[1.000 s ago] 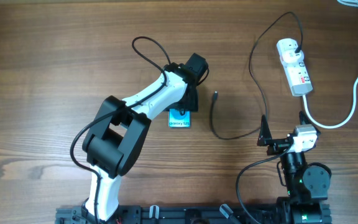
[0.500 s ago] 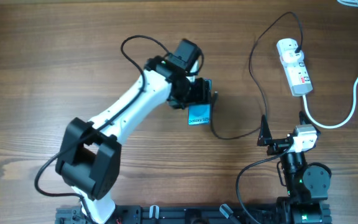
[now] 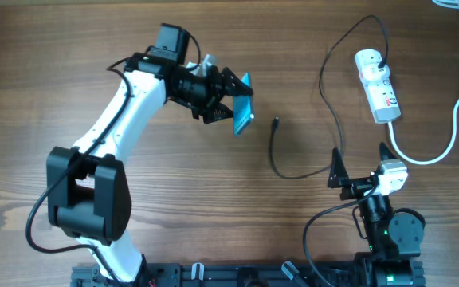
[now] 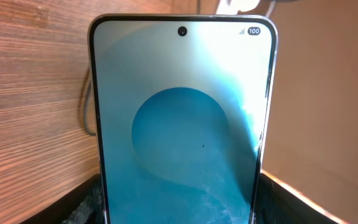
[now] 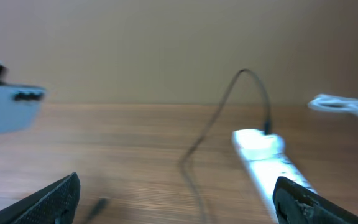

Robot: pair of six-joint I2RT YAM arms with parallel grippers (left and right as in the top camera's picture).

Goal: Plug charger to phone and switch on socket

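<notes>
My left gripper is shut on the phone, which it holds lifted off the table and turned on edge; its turquoise screen fills the left wrist view. The charger's thin black cable runs from the socket down to its small black plug, lying on the table just right of the phone. My right gripper is open and empty near the front right, with the cable and socket ahead of it.
A thick white cord loops from the socket toward the table's right edge. The left arm stretches across the table's left middle. The right arm base stands at the front right.
My left gripper has lifted the phone off the table, moved it back, and turned it on edge. The right arm has stayed still.
</notes>
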